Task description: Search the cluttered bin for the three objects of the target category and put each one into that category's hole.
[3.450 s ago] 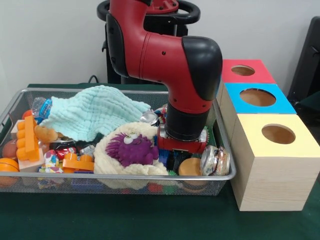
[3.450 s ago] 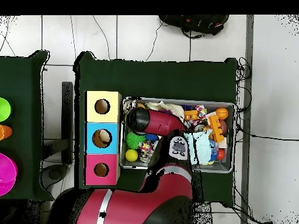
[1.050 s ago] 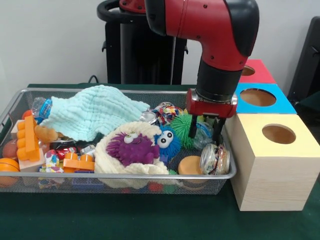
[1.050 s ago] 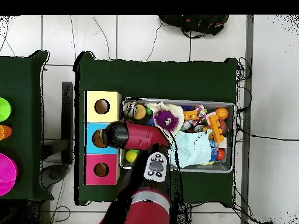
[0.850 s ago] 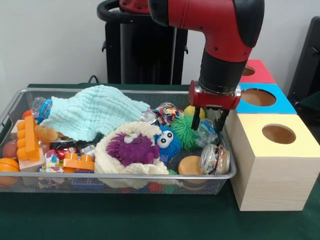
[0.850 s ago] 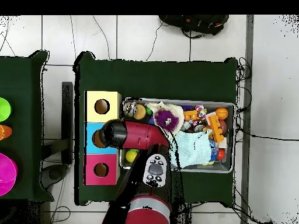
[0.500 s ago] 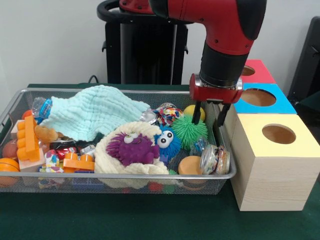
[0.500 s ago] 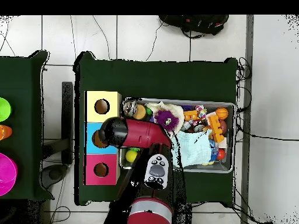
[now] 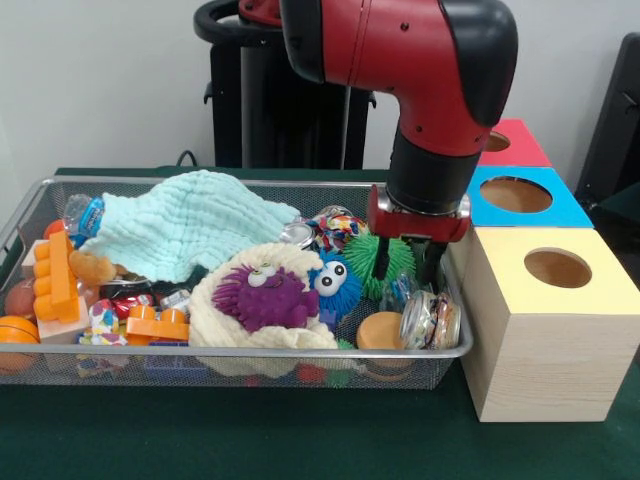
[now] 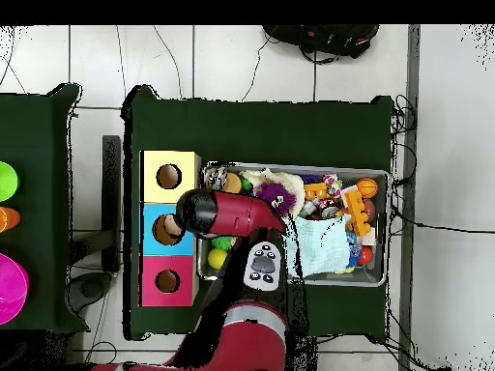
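The bench (image 9: 300, 440) carries a wire bin (image 9: 240, 352) crowded with toys; three boxes with holes (image 9: 545, 320) stand just beside the end effector (image 9: 403, 266), on the bin's outer side. The end effector hangs inside the bin with its fingers apart, empty, just above a green spiky ball (image 9: 366, 262). A clear jar (image 9: 430, 320) lies just below and in front of it.

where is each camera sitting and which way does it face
Front view: across the table, looking down at an angle, facing the wire bin and three boxes; shows the red arm and the open gripper in the bin.
Overhead view: above, looking straight down; shows the arm and its base at the bottom.
Shared: bin, boxes, arm, light blue cloth.
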### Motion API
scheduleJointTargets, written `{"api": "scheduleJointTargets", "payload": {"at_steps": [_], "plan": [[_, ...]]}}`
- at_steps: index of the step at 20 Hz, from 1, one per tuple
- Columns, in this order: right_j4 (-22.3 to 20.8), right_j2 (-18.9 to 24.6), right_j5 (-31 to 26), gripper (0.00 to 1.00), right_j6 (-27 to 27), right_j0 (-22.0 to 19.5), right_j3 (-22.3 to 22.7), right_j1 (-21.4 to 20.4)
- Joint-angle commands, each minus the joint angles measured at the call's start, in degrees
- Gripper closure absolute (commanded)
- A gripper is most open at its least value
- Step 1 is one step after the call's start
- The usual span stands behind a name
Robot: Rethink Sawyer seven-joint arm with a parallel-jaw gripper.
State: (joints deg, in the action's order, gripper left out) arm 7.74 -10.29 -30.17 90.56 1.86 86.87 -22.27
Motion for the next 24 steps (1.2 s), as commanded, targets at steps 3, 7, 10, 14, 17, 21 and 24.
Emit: {"api": "scheduleJointTargets", "payload": {"at_steps": [3,7,10,14,17,21,24], "plan": [[0.13,2.25,7.35,0.0,10.69,-1.65,-3.86,6.5],[0.96,3.51,4.39,0.0,9.46,-2.87,-3.2,5.46],[0.62,3.23,5.25,0.0,9.55,-1.87,-4.99,6.45],[0.7,3.63,6.18,0.0,9.91,-1.59,-5.43,6.79],[0.91,2.72,6.63,0.0,11.36,-0.38,-5.33,6.85],[0.8,3.19,8.3,0.0,11.51,-0.48,-4.19,6.42],[1.17,3.6,9.14,0.0,11.95,-0.63,-3.51,6.24]]}}
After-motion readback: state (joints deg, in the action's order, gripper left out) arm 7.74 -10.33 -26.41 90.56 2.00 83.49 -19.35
